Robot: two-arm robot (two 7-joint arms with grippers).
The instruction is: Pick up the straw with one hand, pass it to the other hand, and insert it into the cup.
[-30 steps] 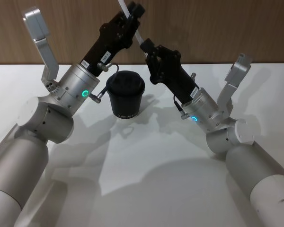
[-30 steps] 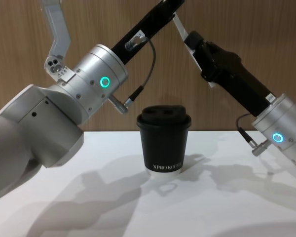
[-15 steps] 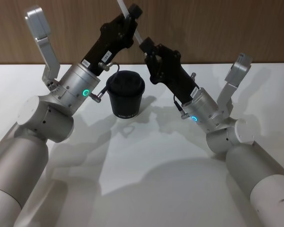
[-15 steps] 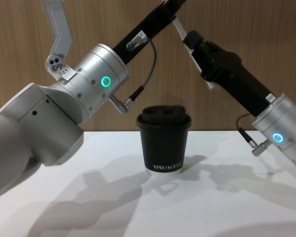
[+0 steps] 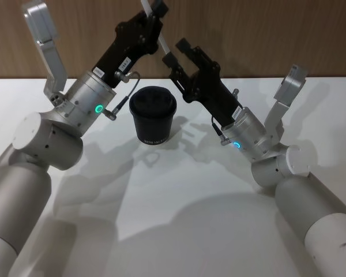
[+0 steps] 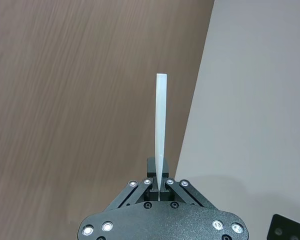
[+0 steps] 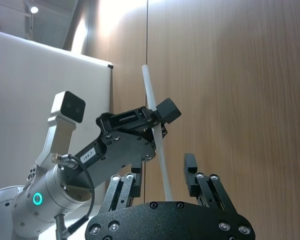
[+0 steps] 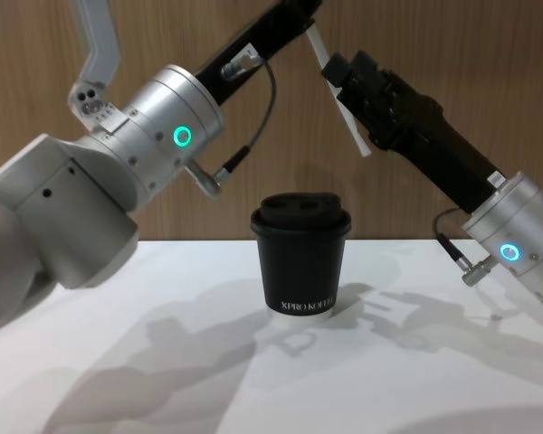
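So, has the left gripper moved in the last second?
Yes. Against the cup, the left gripper, gripping the straw, has shifted slightly left and upward.

The translucent-white straw [image 5: 165, 47] slants in the left gripper [image 5: 156, 11] above the lidded black cup [image 5: 153, 117].

Indoor robot test bench, lab-type room. Plain white table [image 5: 179, 219] set against wood-panel wall [image 5: 265, 34]. Left arm [image 5: 23, 173] and right arm [image 5: 311, 213], bare metal with lit status rings, stationed at table. White panel [image 7: 40, 70] and ceiling spotlight [image 7: 35, 9] noted farther off in right wrist view.
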